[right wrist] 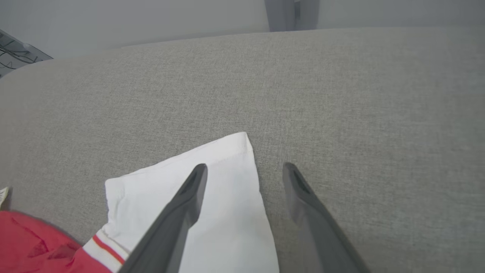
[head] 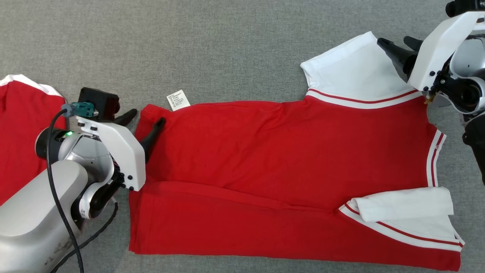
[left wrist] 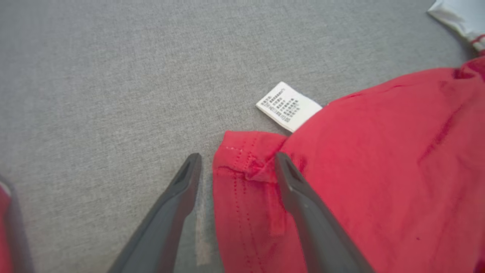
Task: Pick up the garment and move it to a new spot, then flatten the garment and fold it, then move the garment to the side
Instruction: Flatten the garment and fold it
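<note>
The garment (head: 284,151) is a red shirt with white sleeves, spread flat across the grey fabric surface (head: 227,49), its lower part folded up along a crease. A white care label (head: 178,100) sticks out at its upper left corner. My left gripper (head: 147,116) stands open astride that hem corner (left wrist: 242,167), one finger on the cloth and one on the bare surface, with the label (left wrist: 288,106) just beyond. My right gripper (head: 394,40) is open over the upper white sleeve (right wrist: 227,227), straddling the sleeve's edge. Neither gripper holds anything.
Another red garment with white trim (head: 19,125) lies at the far left, partly behind my left arm. The folded lower white sleeve (head: 405,208) rests at the right. The surface's far edge (right wrist: 227,36) shows in the right wrist view, a wall beyond it.
</note>
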### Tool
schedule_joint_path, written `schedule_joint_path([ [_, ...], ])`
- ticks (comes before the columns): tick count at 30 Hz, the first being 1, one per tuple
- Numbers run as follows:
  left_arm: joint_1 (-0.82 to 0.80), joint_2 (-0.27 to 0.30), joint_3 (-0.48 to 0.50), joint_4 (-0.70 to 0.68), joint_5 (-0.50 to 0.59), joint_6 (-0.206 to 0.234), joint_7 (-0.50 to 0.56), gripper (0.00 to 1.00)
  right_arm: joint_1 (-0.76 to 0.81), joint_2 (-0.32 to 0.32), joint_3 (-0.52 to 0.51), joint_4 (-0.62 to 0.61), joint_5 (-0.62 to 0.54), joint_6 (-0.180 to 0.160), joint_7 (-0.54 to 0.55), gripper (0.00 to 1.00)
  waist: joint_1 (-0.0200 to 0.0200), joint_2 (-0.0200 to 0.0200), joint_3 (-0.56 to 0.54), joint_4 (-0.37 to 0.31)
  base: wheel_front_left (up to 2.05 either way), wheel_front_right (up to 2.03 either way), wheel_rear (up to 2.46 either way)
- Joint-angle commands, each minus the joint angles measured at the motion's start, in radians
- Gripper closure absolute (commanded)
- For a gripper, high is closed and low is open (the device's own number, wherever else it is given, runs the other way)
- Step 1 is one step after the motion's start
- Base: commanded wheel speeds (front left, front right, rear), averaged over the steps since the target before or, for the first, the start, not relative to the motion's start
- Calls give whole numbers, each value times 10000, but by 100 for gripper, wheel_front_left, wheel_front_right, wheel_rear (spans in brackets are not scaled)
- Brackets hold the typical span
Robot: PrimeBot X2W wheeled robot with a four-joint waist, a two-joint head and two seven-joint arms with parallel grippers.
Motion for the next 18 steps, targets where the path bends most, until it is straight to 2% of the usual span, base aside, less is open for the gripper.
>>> schedule_joint_path([
  [1, -156, 47, 8, -28, -7, 29, 45, 0, -129, -85, -2, 30, 81, 4, -49, 0, -2, 0, -13, 14, 0, 0, 0],
  [8, -429, 80, -73, -403, -35, 75, 543, 0, -876, -60, 432, 787, 419, 4, -121, 0, -2, 0, 289, 257, 0, 0, 0],
  [18, -674, -120, -125, -381, 38, -16, 526, 0, -1491, 200, 1005, 1830, 871, 4, 278, 0, -2, 0, 577, 561, 0, 0, 0],
])
